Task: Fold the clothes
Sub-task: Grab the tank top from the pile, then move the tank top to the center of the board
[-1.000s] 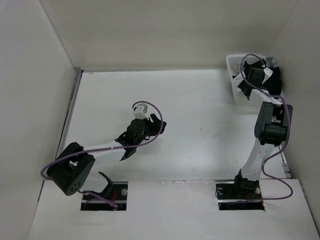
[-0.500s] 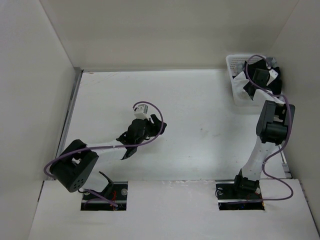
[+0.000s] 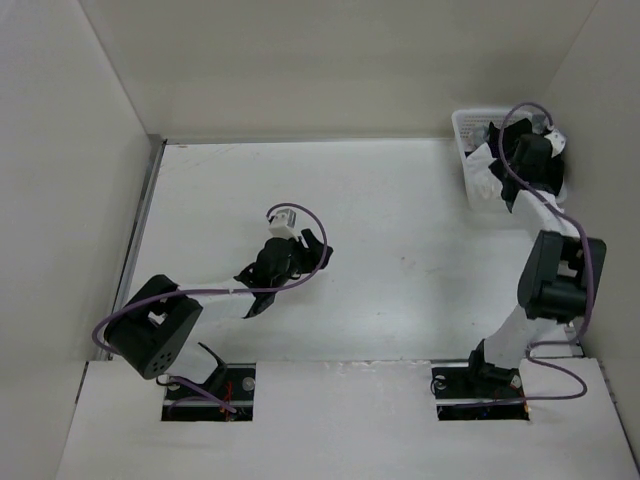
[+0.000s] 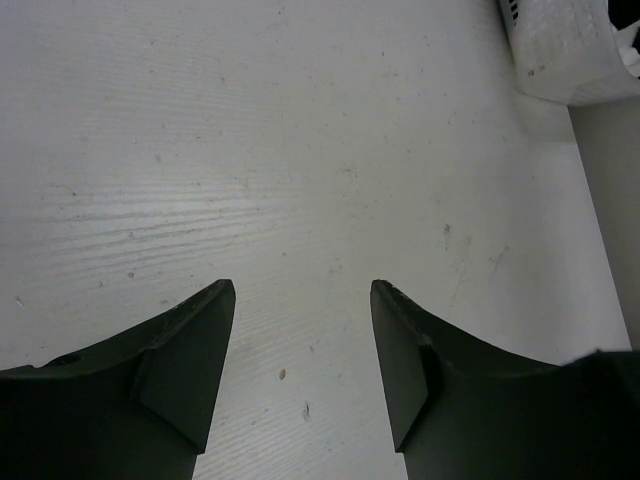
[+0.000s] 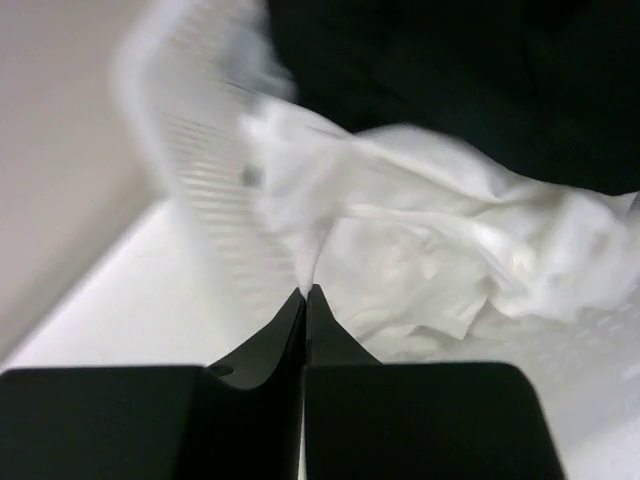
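Soft, even light from overhead fills the top view. The white painted bench [image 3: 400, 200] reads pale grey there, and the arms throw only faint, soft-edged shadows on it. In the left wrist view a broad band of sheen crosses the bench at left and brings out its grain, while the black two-finger left gripper [image 4: 300, 300] is a dark, slightly soft shape. The right wrist view is poorest: the white plastic lattice basket [image 5: 200, 150] is smeared by blur, the white thin-fabric camisole top [image 5: 420, 250] glares with few folds legible, and the black garment [image 5: 480, 80] and black right gripper [image 5: 304, 300] lose all detail.
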### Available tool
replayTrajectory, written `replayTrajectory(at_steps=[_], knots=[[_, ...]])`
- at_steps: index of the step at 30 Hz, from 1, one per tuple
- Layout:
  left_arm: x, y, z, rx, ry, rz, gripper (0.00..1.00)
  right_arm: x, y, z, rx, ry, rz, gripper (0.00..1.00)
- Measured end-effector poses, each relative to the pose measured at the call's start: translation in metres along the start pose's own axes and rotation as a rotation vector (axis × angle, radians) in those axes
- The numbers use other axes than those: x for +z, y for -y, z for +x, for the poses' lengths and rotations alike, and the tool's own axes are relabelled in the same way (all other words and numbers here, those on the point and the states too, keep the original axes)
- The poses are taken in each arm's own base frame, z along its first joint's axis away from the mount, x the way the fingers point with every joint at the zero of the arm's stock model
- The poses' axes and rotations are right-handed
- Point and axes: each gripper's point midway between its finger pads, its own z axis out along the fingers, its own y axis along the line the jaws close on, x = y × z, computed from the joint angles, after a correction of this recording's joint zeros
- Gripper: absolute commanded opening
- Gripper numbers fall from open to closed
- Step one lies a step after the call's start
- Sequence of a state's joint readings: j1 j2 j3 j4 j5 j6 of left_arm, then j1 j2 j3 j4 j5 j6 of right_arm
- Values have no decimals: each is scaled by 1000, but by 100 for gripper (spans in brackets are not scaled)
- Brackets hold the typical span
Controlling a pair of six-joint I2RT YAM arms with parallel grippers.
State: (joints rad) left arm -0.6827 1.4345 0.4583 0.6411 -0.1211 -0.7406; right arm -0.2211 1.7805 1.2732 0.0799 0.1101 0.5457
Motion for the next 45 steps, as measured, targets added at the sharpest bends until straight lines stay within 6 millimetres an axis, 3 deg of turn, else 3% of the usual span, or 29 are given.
replayTrajectory(at_steps=[2, 5, 8, 10, 14, 16, 18, 20, 23, 26, 28, 31, 34, 36, 37, 39, 42, 45], knots=[[0, 0, 0, 0, 0, 0, 55, -44, -39, -41, 17, 100, -105, 0], [-2, 3, -4, -2, 10, 6, 54, -141, -116, -114, 40, 312, -343, 0], [-9, 12, -17, -7, 41, 30, 54, -268, -187, -164, 62, 484, -627, 0], [-15, 20, -29, -13, 72, 50, 54, -344, -215, -181, 75, 552, -789, 0], [-34, 35, -60, -26, 156, 83, 54, -474, -241, -199, 106, 625, -1070, 1], [-47, 42, -78, -36, 209, 102, 54, -523, -242, -208, 128, 648, -1178, 1], [-61, 48, -96, -47, 264, 115, 54, -553, -241, -216, 151, 662, -1248, 1], [-73, 49, -112, -58, 314, 117, 54, -562, -243, -216, 160, 658, -1278, 2], [-90, 41, -133, -75, 382, 95, 54, -533, -262, -189, 139, 581, -1264, 4], [-99, 26, -140, -87, 415, 56, 54, -461, -298, -125, 99, 420, -1215, 5], [-97, 10, -135, -91, 406, 11, 54, -390, -325, -58, 61, 258, -1166, 6], [-87, -16, -117, -89, 349, -74, 54, -263, -346, 66, 16, -20, -1031, 4], [-76, -37, -95, -80, 274, -144, 54, -137, -322, 187, -22, -271, -811, 7], [-70, -43, -84, -74, 232, -168, 54, -78, -292, 236, -25, -371, -670, 21], [-68, -45, -78, -71, 212, -176, 54, -54, -276, 250, -23, -406, -601, 29], [-63, -46, -65, -60, 171, -179, 54, -21, -252, 250, -6, -428, -503, 46], [-56, -37, -35, -21, 79, -163, 53, -4, -240, 207, 19, -366, -460, 52], [-52, -29, 1, 27, -27, -144, 53, -21, -232, 150, 7, -258, -452, 47]])
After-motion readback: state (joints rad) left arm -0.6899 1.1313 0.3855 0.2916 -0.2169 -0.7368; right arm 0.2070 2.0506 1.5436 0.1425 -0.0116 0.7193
